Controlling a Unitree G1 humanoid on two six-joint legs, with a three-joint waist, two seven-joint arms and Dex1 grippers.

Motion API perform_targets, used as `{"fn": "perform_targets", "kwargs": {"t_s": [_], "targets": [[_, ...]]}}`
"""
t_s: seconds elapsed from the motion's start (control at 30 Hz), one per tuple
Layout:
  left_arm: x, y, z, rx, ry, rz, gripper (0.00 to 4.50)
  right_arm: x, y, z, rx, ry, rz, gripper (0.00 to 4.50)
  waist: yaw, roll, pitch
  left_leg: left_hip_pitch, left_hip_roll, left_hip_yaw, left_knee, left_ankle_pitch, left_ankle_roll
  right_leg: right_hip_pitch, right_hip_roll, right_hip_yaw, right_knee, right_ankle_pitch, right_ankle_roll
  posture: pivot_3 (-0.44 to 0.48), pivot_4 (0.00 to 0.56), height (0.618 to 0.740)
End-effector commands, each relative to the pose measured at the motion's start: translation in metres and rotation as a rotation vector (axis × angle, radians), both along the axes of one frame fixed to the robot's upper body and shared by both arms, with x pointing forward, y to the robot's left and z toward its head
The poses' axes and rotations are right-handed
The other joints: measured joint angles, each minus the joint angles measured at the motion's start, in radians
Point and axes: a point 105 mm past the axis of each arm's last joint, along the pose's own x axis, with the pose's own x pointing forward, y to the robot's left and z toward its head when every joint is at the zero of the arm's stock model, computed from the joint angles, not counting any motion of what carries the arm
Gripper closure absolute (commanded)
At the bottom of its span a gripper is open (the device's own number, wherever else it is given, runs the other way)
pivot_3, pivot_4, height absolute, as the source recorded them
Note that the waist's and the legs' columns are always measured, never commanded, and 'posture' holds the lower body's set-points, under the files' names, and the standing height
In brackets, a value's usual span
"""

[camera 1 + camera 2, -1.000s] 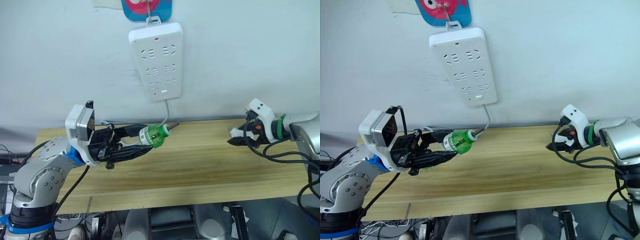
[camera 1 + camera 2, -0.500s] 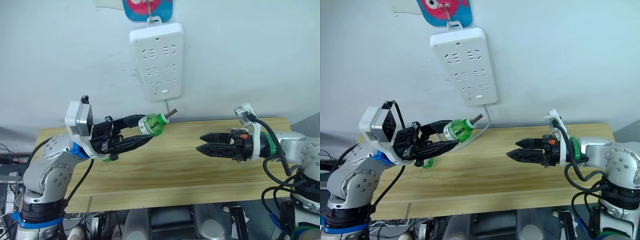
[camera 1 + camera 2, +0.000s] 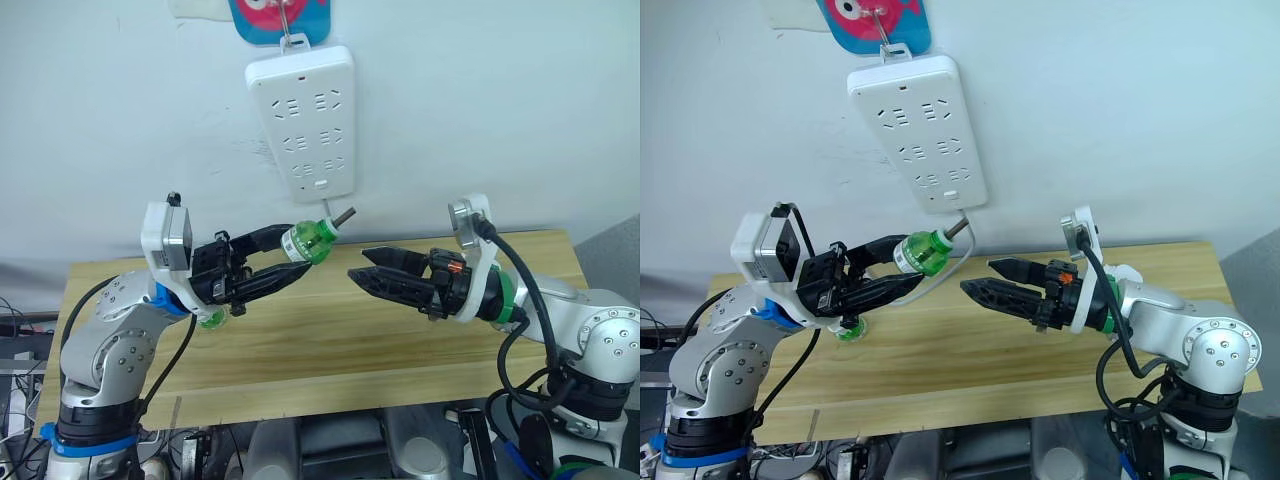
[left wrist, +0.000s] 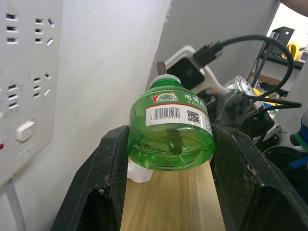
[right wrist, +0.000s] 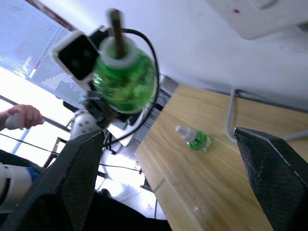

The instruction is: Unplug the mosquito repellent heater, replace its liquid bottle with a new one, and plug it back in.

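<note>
My left gripper (image 3: 296, 255) is shut on a green liquid bottle (image 3: 308, 243) and holds it in the air just below the power strip. The bottle lies on its side, its dark wick (image 3: 343, 215) pointing right and up. In the left wrist view the bottle (image 4: 171, 132) sits clamped between both black fingers (image 4: 113, 163). My right gripper (image 3: 358, 264) is open and holds nothing. It points left at the bottle from a short gap away. A second green bottle (image 5: 197, 140) with a white cap stands on the table under my left gripper. The mosquito repellent heater shows in part on the table behind my right arm.
A long white power strip (image 3: 300, 120) hangs on the wall, its grey cable (image 3: 968, 240) dropping behind the held bottle. The wooden table (image 3: 400, 340) runs under both arms. In the right wrist view a person's hand (image 5: 21, 116) shows far behind my left arm.
My right gripper has swung from the table's right end to the middle, now open and pointing at the bottle. The left gripper has kept the bottle at about the same height.
</note>
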Motion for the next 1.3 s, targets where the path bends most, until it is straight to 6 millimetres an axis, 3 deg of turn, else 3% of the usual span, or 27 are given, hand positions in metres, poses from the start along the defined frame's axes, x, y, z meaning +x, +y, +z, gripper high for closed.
{"fn": "perform_targets", "kwargs": {"t_s": [0.03, 0.9, 1.0, 1.1, 1.3], "targets": [[-0.001, -0.002, 0.006, -0.009, -0.045, 0.005, 2.25, -0.009, 0.005, 0.013, 0.061, -0.016, 0.037, 0.03, 0.0, 0.0, 0.0, 0.0, 0.0, 0.0, 0.0, 0.0, 0.0, 0.0, 0.0, 0.0, 0.0, 0.0, 0.0, -0.206, 0.345, 0.74], [-0.004, -0.015, 0.007, -0.027, -0.04, -0.027, 2.25, 0.006, 0.028, 0.036, 0.089, -0.012, 0.003, 0.03, -0.001, 0.0, 0.0, 0.0, 0.0, 0.0, 0.0, 0.0, 0.0, 0.0, 0.0, 0.0, 0.0, 0.0, 0.0, -0.207, 0.342, 0.74], [-0.004, -0.015, 0.007, -0.026, -0.043, -0.028, 2.25, 0.006, 0.028, 0.036, 0.086, -0.01, 0.004, 0.6, 0.0, 0.0, 0.0, 0.0, 0.0, 0.0, 0.0, 0.0, 0.0, 0.0, 0.0, 0.0, 0.0, 0.0, 0.0, -0.207, 0.342, 0.74], [-0.004, -0.015, 0.008, -0.026, -0.045, -0.029, 2.25, 0.005, 0.029, 0.036, 0.084, -0.009, 0.005, 1.56, 0.0, 0.0, 0.0, 0.0, 0.0, 0.0, 0.0, 0.0, 0.0, 0.0, 0.0, 0.0, 0.0, 0.0, 0.0, -0.207, 0.342, 0.74], [-0.003, -0.015, 0.009, -0.025, -0.047, -0.031, 2.25, 0.005, 0.029, 0.036, 0.083, -0.005, 0.007, 1.56, 0.0, 0.0, 0.0, 0.0, 0.0, 0.0, 0.0, 0.0, 0.0, 0.0, 0.0, 0.0, 0.0, 0.0, 0.0, -0.207, 0.342, 0.74]]}}
